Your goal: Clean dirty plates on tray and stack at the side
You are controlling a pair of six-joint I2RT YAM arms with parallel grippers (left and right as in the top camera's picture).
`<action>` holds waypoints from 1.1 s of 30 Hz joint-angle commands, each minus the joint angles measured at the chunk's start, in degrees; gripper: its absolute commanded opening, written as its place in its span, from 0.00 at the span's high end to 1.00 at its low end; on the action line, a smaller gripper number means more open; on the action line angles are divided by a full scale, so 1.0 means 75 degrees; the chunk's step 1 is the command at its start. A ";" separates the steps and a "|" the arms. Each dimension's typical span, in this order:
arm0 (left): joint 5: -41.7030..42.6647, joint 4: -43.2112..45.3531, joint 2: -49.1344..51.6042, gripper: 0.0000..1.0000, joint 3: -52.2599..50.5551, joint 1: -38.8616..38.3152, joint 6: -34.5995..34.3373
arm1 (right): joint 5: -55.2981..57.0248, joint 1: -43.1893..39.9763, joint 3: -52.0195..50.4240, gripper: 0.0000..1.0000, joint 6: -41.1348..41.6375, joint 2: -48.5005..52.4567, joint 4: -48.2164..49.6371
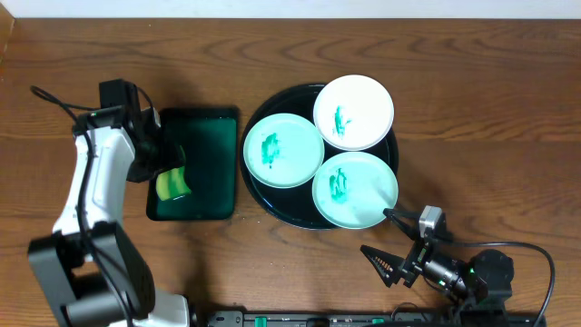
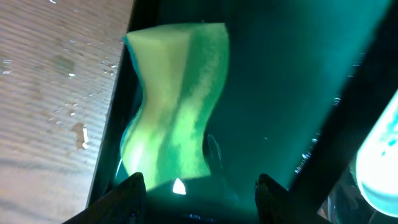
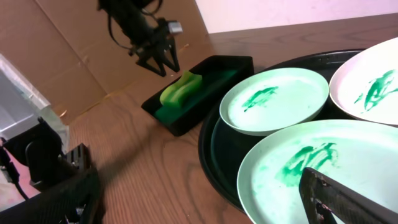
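Overhead, three plates [image 1: 283,150] lie in the black tray [image 1: 280,205], one white and two mint, each smeared green. The near mint one juts a little past the rim toward the right claw [image 1: 389,238], whose jaws stand wide and empty above the counter [image 1: 472,82]. The plates look light, stiff and glossy, probably slick where paint sits, so a pinch on the thin raised lip should serve best. From the left wrist, the left claw [image 2: 199,186] hangs with jaws apart, holding nothing, over a yellow-green sponge [image 2: 177,106] in the green tray [image 2: 280,93]. The sponge looks soft and is best taken across its narrow waist. From the right wrist, the near plate's lip sits by one finger [image 3: 348,199]; whether they touch I cannot tell. No brand or writing shows anywhere.
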 commanded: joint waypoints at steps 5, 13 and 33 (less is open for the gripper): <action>0.0434 0.0187 0.0941 0.43 0.0061 0.0504 0.0440 | -0.0189 0.0038 0.0064 0.01 0.0102 0.0017 -0.0108; 0.0548 0.0501 0.1067 0.40 0.0055 0.0519 0.0574 | -0.0254 0.0038 0.0061 0.01 0.0102 0.0017 -0.0111; 0.0635 0.0711 0.2139 0.92 0.0058 0.0516 0.0586 | -0.0329 0.0038 0.0061 0.01 0.0221 0.0017 -0.0117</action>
